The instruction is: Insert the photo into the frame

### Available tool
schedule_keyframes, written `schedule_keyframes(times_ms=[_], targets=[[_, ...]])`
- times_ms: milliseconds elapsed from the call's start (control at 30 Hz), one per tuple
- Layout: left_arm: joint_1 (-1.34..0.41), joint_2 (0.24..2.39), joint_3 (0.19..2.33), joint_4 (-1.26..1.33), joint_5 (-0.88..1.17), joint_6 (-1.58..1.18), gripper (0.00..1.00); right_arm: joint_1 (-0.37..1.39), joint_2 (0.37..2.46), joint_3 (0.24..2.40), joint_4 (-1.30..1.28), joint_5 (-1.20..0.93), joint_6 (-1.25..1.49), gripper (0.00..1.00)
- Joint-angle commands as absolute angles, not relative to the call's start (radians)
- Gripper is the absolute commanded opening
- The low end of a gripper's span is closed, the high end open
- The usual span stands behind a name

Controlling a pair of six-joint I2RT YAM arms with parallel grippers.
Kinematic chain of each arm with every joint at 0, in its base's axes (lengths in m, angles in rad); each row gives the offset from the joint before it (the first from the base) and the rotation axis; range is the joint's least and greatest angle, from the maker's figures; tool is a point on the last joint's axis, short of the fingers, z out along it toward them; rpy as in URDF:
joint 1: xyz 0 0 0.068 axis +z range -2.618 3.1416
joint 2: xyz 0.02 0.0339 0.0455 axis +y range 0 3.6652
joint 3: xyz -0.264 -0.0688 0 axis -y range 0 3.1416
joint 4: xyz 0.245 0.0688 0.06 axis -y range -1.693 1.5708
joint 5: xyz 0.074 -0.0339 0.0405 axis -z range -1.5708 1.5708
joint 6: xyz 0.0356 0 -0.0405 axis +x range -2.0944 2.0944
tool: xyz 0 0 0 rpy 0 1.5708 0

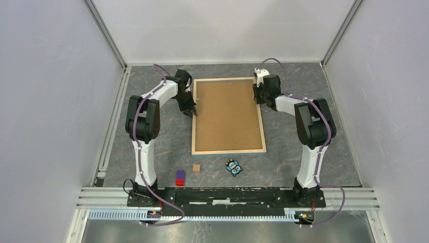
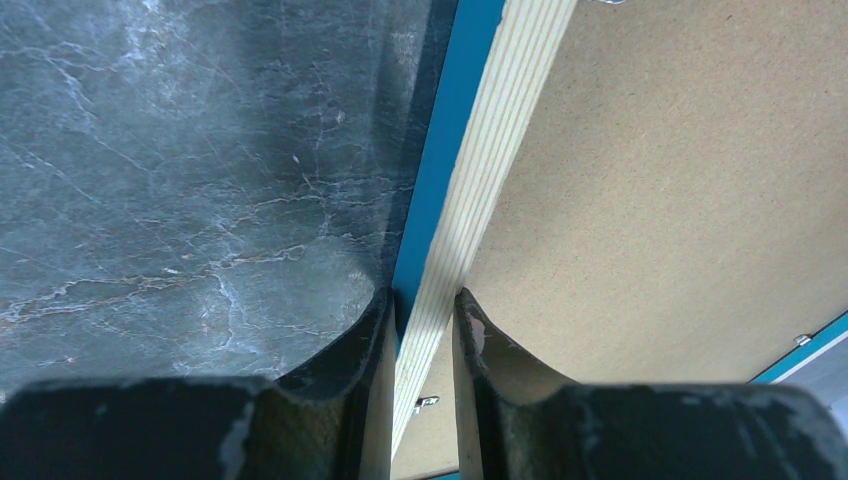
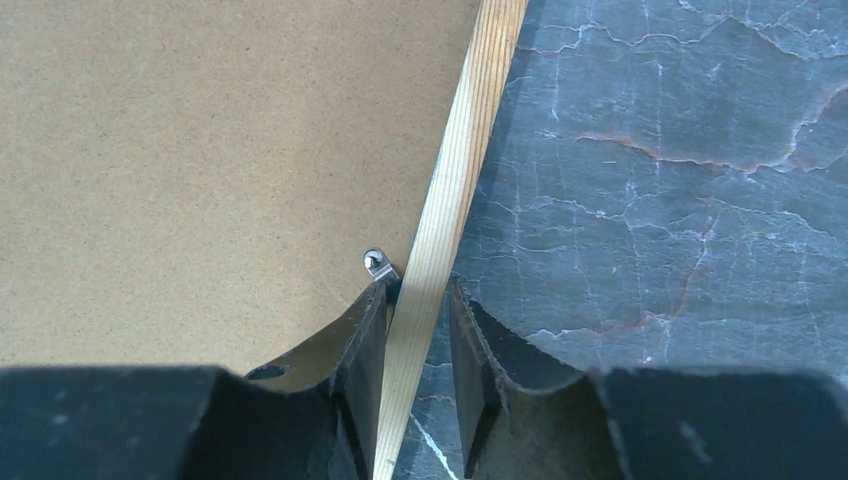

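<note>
Wrist views show left claw (image 2: 424, 298) and right claw (image 3: 417, 285) pinching frame (image 2: 480, 180), front hidden

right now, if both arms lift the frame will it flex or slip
Probably stiff: the frame has a layered wooden rim and a board filling it. Likely light, being thin. The narrow rim between the fingers could twist or slip.

Robotics lab test cell: plain white panel walls (image 1: 50, 101) boxing in a grey marbled tabletop (image 1: 293, 157), aluminium rails (image 1: 101, 195) along the near edge, cabled left arm (image 1: 144, 126) and right arm (image 1: 313, 126) bolted there.
</note>
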State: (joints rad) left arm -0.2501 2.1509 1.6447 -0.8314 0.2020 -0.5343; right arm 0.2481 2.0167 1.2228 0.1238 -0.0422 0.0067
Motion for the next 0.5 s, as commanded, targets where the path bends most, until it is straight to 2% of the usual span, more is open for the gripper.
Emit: schedule_keyframes(times_ms=[0,133,267,333,467], targets=[[-0.244,2.145,1.683,-0.826,0.206,-0.581,0.02,0.255,2.034,1.237,0.051,-0.057,-0.029,0.38],[-0.244,2.145,1.683,-0.826,0.208,-0.582,0.02,0.262,2.032,1.235,0.059,-0.055,-0.026,0.45],[-0.244,2.145,1.681,-0.826,0.212,-0.582,0.02,0.267,2.037,1.242,0.055,-0.022,-0.022,0.46],[-0.243,2.144,1.681,-0.827,0.212,-0.583,0.02,0.270,2.042,1.245,0.058,-0.018,-0.017,0.42],[-0.244,2.141,1.681,-0.827,0.211,-0.581,0.02,0.270,2.056,1.256,0.050,-0.013,-0.011,0.19]])
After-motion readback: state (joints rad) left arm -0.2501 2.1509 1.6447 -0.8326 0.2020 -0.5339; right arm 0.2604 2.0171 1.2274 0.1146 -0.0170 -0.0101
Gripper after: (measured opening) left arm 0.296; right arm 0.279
